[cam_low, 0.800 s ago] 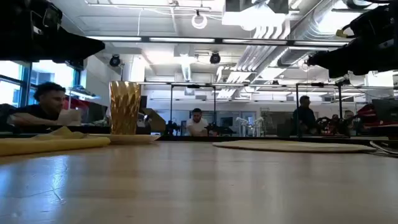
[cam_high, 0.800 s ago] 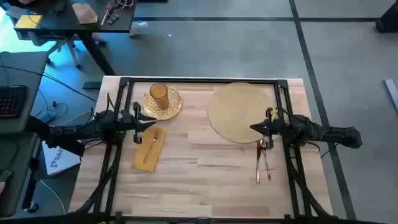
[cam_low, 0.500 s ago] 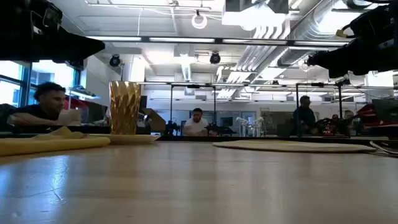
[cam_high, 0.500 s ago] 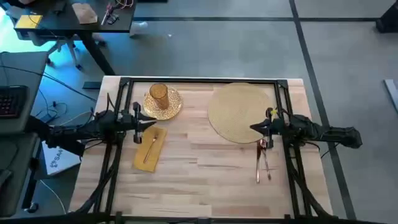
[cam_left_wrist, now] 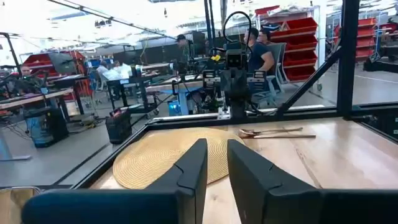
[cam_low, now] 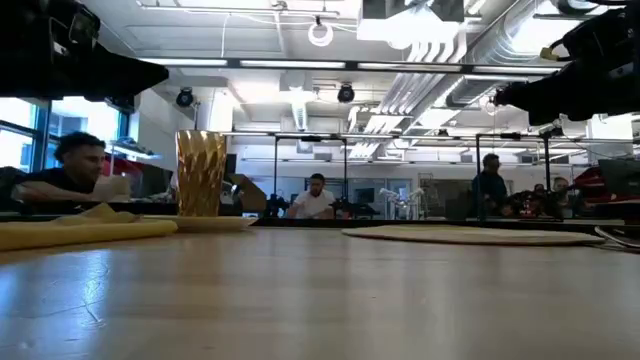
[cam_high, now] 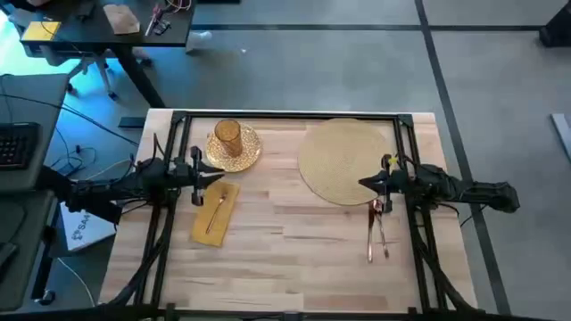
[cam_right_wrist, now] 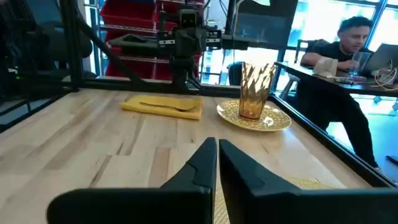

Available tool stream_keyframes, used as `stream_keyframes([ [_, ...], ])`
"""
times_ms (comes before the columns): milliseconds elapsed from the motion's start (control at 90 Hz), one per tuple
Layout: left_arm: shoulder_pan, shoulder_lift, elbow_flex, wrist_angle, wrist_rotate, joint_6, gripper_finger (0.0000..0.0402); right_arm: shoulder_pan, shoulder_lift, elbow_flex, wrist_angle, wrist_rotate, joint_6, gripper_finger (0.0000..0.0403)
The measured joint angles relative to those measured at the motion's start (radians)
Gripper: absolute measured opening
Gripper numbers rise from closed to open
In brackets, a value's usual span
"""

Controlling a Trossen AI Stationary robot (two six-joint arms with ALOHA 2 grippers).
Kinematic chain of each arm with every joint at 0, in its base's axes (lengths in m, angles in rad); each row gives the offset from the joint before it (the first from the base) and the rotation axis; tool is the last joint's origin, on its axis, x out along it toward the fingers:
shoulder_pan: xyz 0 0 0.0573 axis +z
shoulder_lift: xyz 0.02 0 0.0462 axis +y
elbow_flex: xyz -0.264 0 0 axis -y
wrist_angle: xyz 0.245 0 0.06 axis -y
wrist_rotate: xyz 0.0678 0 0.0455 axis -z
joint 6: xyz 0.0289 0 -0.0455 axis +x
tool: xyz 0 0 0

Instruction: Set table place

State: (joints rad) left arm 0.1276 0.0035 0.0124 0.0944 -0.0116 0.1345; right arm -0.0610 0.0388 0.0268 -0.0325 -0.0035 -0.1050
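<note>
Fork (cam_right_wrist: 163,106) on napkin (cam_right_wrist: 163,107), hidden low

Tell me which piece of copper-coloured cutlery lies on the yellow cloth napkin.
The lone copper-coloured fork lying lengthwise on the yellow cloth napkin, near the left gripper. The other cutlery lies bare on the light wood table by the right gripper.

Robotics lab / open workshop floor. Exposed ducts and pipes (cam_low: 450,45) under the ceiling, strip lighting, bare grey concrete floor (cam_high: 357,62). Red parts bins (cam_left_wrist: 298,37) on racking. More black-framed rigs (cam_low: 310,165) on benches further back, people seated (cam_low: 318,198) at them. Person with a laptop (cam_right_wrist: 348,43) at a side desk; keyboard (cam_high: 16,143) and cables beside the wood-top table (cam_high: 294,267).
</note>
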Motion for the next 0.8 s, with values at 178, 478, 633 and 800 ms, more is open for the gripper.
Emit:
stream_keyframes([
  [178,0.000,0.000,0.000,0.000,0.000,0.000,0.0046,0.000,0.000,0.000,0.000,0.000,0.000,0.0000],
  [478,0.000,0.001,0.000,0.021,-0.005,-0.006,0.0047,0.000,0.000,0.000,0.000,0.000,0.000,0.0000],
  [633,-0.003,0.004,0.001,0.241,-0.092,-0.722,0.0046,0.000,0.000,0.000,0.000,0.000,0.000,0.0000],
  [800,-0.002,0.024,0.000,0.379,-0.233,-1.136,0.0046,0.000,0.001,0.000,0.000,0.000,0.000,0.0000],
])
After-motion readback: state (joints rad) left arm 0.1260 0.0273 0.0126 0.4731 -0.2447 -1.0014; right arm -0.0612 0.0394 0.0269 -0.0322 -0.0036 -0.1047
